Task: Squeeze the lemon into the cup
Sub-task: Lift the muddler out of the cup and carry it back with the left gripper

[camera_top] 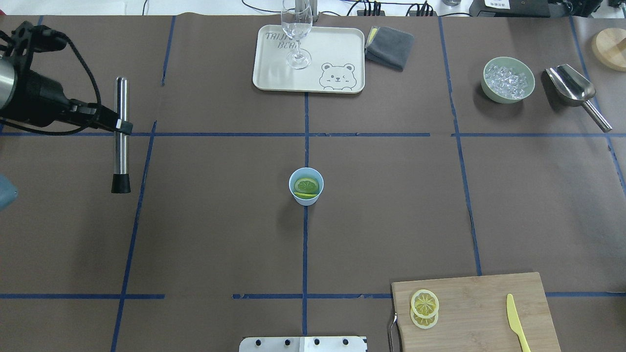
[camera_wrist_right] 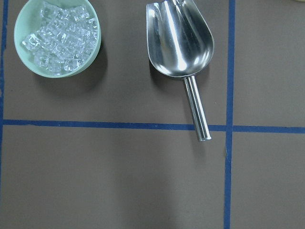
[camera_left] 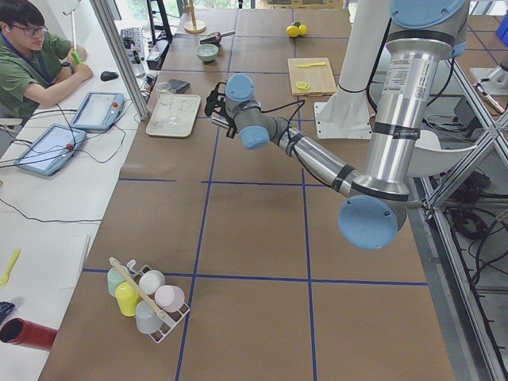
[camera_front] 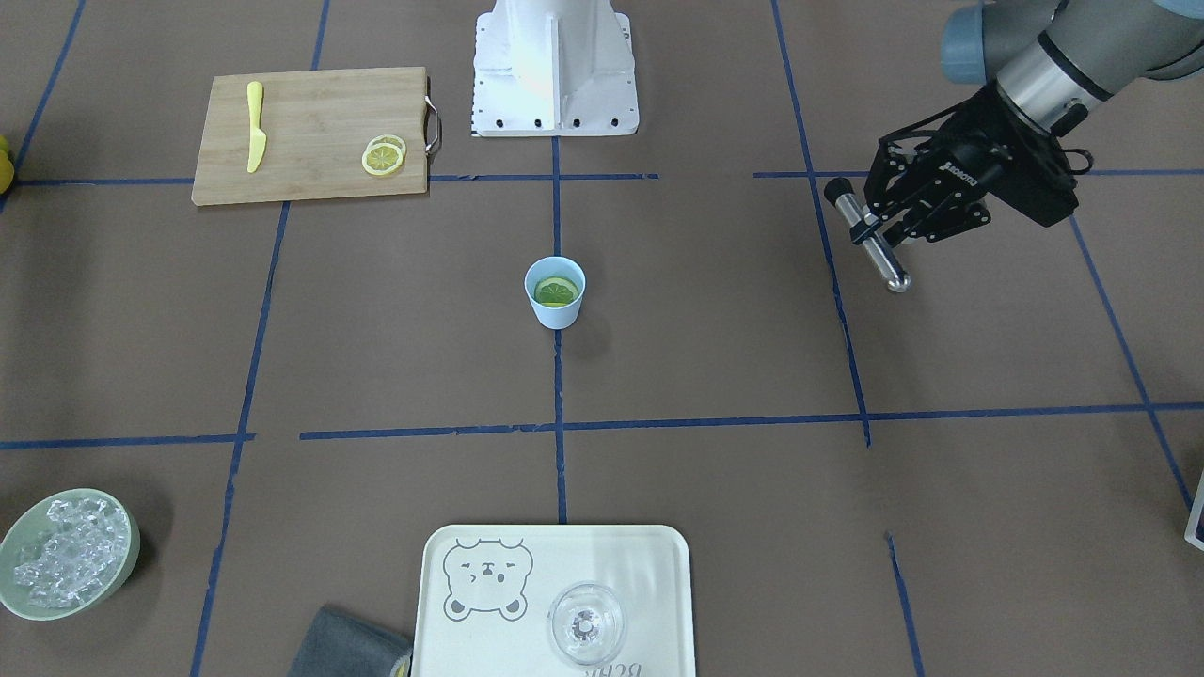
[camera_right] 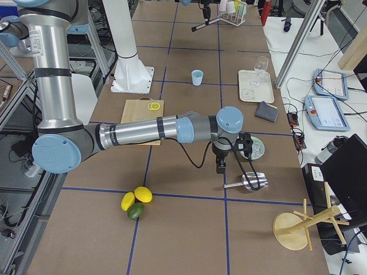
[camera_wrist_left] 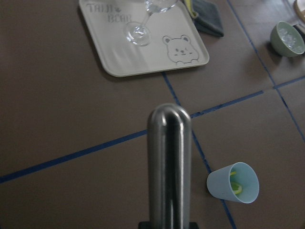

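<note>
1. The light-blue cup (camera_top: pixel 306 191) stands upright at the middle of the tabletop (camera_top: pixel 215 230), on a blue tape line. A lemon slice (camera_top: pixel 306 185) already lies inside it, looking greenish against the blue wall. A yellow edge beneath it may be a second slice, but I cannot tell for sure
2. The left pincer (camera_top: pixel 121 128) is clenched across a steel muddler (camera_top: pixel 120 100), grasping it near mid-length. The rod is held roughly level above the tabletop with its black tip towards the robot, well apart from the cup on the robot's left
3. The right pincer (camera_right: pixel 220 169) hangs over the far right end of the tabletop, above the steel ice scoop (camera_wrist_right: pixel 180 40) and near the pale green bowl of ice (camera_top: pixel 507 99). Its fingers show in no close view, but it is released
4. Two spare lemon slices (camera_top: pixel 424 304) overlap on the wooden cutting board (camera_top: pixel 469 313), with the yellow knife (camera_top: pixel 516 318) lying well apart from them on the same board
5. As I judge it, the fruit is loaded and the tool is in hand, but the pressing itself is already done
6. The next move calls for carrying the muddler away from the cup and putting it down
7. The cup is light and nothing holds it, so an off-centre push would likely tip or slide it
</note>
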You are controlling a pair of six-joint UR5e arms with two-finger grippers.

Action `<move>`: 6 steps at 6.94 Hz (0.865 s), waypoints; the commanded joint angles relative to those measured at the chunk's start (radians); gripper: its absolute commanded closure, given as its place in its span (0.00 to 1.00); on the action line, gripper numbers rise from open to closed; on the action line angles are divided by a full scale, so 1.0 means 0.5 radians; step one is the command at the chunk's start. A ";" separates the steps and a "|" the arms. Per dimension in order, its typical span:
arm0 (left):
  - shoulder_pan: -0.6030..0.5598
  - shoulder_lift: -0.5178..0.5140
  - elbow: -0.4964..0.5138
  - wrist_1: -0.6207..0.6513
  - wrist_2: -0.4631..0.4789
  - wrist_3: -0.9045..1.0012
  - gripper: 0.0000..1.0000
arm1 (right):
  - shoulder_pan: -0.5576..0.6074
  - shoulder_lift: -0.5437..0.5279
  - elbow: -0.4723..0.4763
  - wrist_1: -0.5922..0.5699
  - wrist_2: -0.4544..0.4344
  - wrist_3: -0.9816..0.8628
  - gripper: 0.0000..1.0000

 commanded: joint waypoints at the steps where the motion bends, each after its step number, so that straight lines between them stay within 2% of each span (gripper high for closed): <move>1: 0.019 0.133 0.095 0.216 0.082 0.013 1.00 | 0.002 -0.038 0.043 0.000 -0.006 -0.003 0.00; 2: 0.056 0.108 0.077 0.591 0.222 0.095 1.00 | 0.002 -0.038 0.043 0.000 -0.009 -0.006 0.00; 3: 0.087 0.041 0.083 0.956 0.473 0.345 1.00 | 0.002 -0.038 0.046 0.000 -0.009 -0.006 0.00; 4: 0.090 -0.096 0.126 1.170 0.691 0.484 1.00 | 0.002 -0.057 0.070 0.000 -0.009 -0.003 0.00; 6: 0.133 -0.186 0.313 1.206 0.705 0.492 1.00 | 0.002 -0.066 0.092 0.000 -0.009 0.000 0.00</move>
